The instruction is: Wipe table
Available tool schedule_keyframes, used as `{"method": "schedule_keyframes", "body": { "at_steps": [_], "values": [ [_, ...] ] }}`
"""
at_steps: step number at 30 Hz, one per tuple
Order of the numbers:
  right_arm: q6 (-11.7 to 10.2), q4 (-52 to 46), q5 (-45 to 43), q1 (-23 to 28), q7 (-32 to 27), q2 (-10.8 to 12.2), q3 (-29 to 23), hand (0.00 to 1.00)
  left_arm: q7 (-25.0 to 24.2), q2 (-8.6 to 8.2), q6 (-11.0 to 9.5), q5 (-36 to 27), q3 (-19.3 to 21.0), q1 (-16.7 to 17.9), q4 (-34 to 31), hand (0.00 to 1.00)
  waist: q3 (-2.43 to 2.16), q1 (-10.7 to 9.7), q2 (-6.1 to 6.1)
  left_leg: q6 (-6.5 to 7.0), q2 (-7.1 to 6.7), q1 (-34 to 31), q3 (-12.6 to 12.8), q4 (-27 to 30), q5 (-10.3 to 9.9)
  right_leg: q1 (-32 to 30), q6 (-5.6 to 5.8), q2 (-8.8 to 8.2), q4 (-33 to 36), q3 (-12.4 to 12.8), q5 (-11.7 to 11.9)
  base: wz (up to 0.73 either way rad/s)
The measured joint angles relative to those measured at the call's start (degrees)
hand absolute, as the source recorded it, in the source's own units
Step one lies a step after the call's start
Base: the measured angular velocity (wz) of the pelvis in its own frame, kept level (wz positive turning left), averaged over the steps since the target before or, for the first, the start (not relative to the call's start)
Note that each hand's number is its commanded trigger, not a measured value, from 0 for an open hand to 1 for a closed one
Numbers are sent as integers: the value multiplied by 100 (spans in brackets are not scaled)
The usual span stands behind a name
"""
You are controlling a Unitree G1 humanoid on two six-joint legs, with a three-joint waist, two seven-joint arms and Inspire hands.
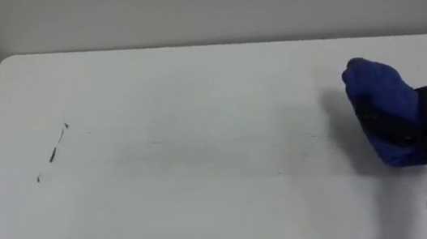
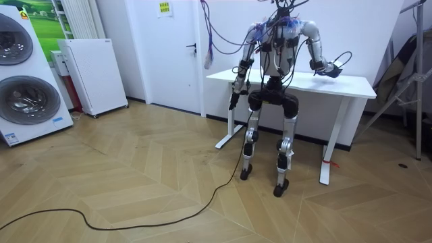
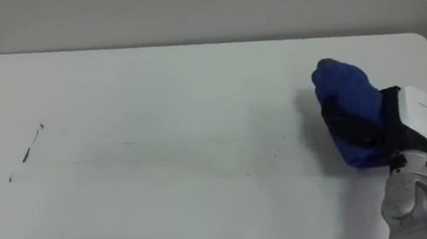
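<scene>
In the left eye view the white table (image 1: 191, 73) runs across the frame, and the right hand (image 1: 395, 128) is held just above it at about 3 o'clock. Its dark fingers are folded across a bunched blue cloth (image 1: 373, 90), and the cloth is held up off the tabletop near the right edge. At about 9 o'clock, well apart from the cloth, sits a short slanted line of dark marks (image 1: 55, 149), with faint grey streaks (image 1: 201, 147) across the middle between the two. In the room view the robot stands upright against the near long side of the table, facing it. Its right arm reaches out over the top towards the room view's right, and its left hand (image 2: 233, 101) hangs by its hip, clear of the table. The right eye view gives the same layout: cloth gripped at 3 o'clock, marks at 9 o'clock. I judge the wiping to be under way, with the hand at the right-hand end of a stroke and the dark marks not yet cleaned. The next move probably calls for a long sweep towards 9 o'clock with steady downward pressure and the cloth kept flat. That is a far reach across the body for this arm.
</scene>
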Motion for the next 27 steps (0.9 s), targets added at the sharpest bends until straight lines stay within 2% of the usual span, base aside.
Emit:
{"method": "schedule_keyframes", "body": {
  "at_steps": [1, 3, 4, 5, 6, 7, 8, 12, 13, 14, 17, 19, 22, 25, 27],
  "values": [
    [1, -9, 38, 0, 0, -46, 0, 100, -13, 10, -40, -11, -1, 1, 17, 0, 28, 15, -42, 16, 3, 36, 72, -28, 10, -52, 2, -15, 130, 14, -2, -10],
    [12, -8, 28, 1, 0, -58, 2, 100, -67, 19, -105, -16, -4, 3, 89, 0, 43, 6, -52, 41, -8, 90, 125, -58, 10, -66, 3, -51, 304, 13, -2, -3],
    [17, -7, -42, 2, 0, -57, 5, 82, -84, 19, -115, -21, -19, -8, 78, 0, 54, -11, -70, 76, -21, 79, 125, -35, -5, -120, 3, -74, 423, 17, -2, 5],
    [17, -7, -64, 28, 0, -55, 11, 53, -94, 19, -125, -18, -22, -48, 78, 0, 88, -32, -108, 106, -30, 40, 124, 15, -23, -162, 3, -93, 529, 16, -2, 7],
    [17, -7, -63, 61, 0, -50, 14, 35, -96, 20, -129, 1, -22, -63, 79, 0, 98, -35, -127, 119, -38, 14, 106, 39, -32, -162, 3, -97, 540, 16, -1, 17],
    [17, -6, -58, 120, 3, -43, 13, 0, -97, 22, -131, 37, -24, -93, 79, 0, 99, -59, -146, 151, -56, -70, 37, 145, -59, -161, 6, -103, 514, 17, 2, 30],
    [17, -6, -59, 138, 4, -43, 12, 0, -99, 28, -131, 38, -26, -133, 79, 0, 96, -132, -159, 172, -79, -181, -57, 269, -90, -177, 11, -102, 468, 32, 5, 35],
    [15, 33, -82, 166, 5, -32, 20, 0, -98, 46, -134, 36, -21, -319, 97, 0, 106, -103, -168, 175, -106, -350, -119, 353, -91, -199, 55, -80, 216, 91, 37, 6],
    [18, 45, -101, 177, 6, -25, 29, 0, -99, 46, -139, 36, -21, -340, 93, 0, 96, -53, -144, 174, -102, -378, -123, 354, -91, -208, 67, -66, 138, 89, 44, -20],
    [32, 45, -239, 196, 6, -14, 41, 0, -100, 47, -138, 35, -20, -337, 88, 0, 67, 15, -90, 169, -98, -446, -134, 353, -92, -228, 77, -52, 61, 81, 50, -22],
    [146, 63, -361, 209, 16, -14, 213, 0, -100, 52, -137, -3, -20, -335, 90, 0, 34, 19, 25, 126, -69, -493, -172, 362, -62, -248, 51, 1, -12, 76, 80, -9],
    [185, 70, -477, 221, 42, -11, 328, 0, -99, 51, -137, -7, -23, -333, 86, 0, 24, 35, 40, 100, -50, -433, -175, 302, -43, -241, 43, 23, -17, 78, 85, 0],
    [185, 70, -497, 215, 41, -12, 446, 0, -99, 51, -138, -7, -22, -336, 69, 0, 19, 57, 15, 81, -23, -395, -180, 254, -31, -217, 33, 52, -44, 72, 91, 0],
    [186, 70, -497, 216, 42, -5, 508, 0, -99, 51, -138, -6, -23, -333, 67, 0, 51, 65, -43, 70, -20, -383, -206, 223, -21, -154, 6, 63, -113, 35, 108, 3],
    [187, 70, -502, 215, 42, -5, 507, 0, -99, 51, -138, 6, -23, -334, 65, 0, 55, 49, -72, 70, -20, -397, -218, 222, -21, -157, 6, 64, -114, 21, 108, 5]
  ]
}}
